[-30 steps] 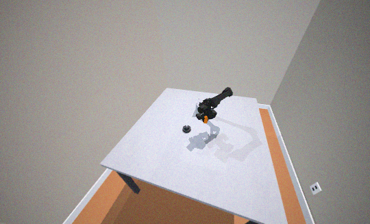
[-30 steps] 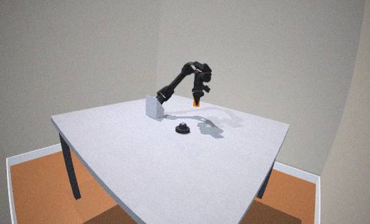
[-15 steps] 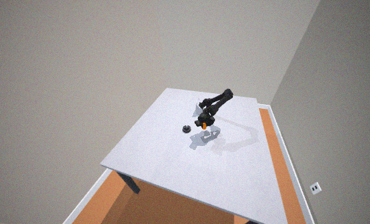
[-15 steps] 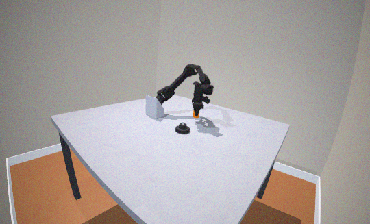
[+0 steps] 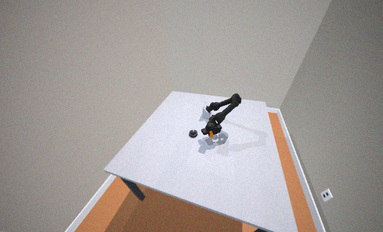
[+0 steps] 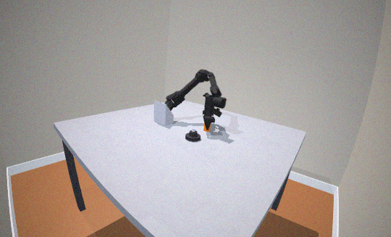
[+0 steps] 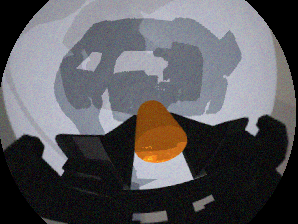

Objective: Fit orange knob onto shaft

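Observation:
The round dark pedestal (image 5: pixel 193 135) (image 6: pixel 192 138) stands on the table, with the small silver shaft (image 6: pixel 193 131) upright at its centre. The shaft's flat side cannot be made out. My gripper (image 5: pixel 211 133) (image 6: pixel 207 127) (image 7: pixel 152 117) points down and is shut on the orange knob (image 5: pixel 211 135) (image 6: pixel 206 129) (image 7: pixel 160 142). It holds the knob off the table, a short way to the right of the pedestal in the top and exterior views. The knob's hole is hidden underneath. The pedestal is not visible in the wrist view.
A pale block (image 5: pixel 204 115) (image 6: pixel 162 114) stands beside the arm's base on the white table (image 5: pixel 159 159) (image 6: pixel 174 173). The arm's shadow falls beside and beyond the gripper. The table's edges lie well away from the pedestal.

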You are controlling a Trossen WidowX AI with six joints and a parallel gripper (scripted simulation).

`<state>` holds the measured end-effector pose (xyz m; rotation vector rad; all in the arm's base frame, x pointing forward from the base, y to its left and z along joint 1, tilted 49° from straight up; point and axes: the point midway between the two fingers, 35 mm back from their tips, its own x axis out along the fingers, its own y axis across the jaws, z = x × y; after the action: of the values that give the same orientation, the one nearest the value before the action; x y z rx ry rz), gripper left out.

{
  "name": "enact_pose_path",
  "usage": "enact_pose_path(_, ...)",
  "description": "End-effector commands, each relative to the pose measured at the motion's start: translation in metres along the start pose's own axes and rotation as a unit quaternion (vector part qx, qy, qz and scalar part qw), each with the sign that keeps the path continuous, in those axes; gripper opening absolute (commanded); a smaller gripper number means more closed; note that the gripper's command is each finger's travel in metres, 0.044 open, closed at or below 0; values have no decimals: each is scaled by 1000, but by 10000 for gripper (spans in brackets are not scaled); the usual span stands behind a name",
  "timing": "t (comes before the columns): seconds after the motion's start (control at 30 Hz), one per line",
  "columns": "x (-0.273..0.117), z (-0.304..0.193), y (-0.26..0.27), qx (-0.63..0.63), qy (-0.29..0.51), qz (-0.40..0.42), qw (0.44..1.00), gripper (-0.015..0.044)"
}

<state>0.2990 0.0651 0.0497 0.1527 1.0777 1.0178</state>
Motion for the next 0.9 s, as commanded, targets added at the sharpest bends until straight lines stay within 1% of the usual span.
enact_pose_path(0.0,0,0,0,0,0,0,1000,52)
enact_pose_path(0.23,0,0,0,0,0,0,1000,236)
enact_pose_path(0.77,0,0,0,0,0,0,1000,240)
enact_pose_path(0.83,-10,0,-1,0,1,-1,1000,292)
enact_pose_path(0.87,-23,1,-3,1,2,-2,1000,319)
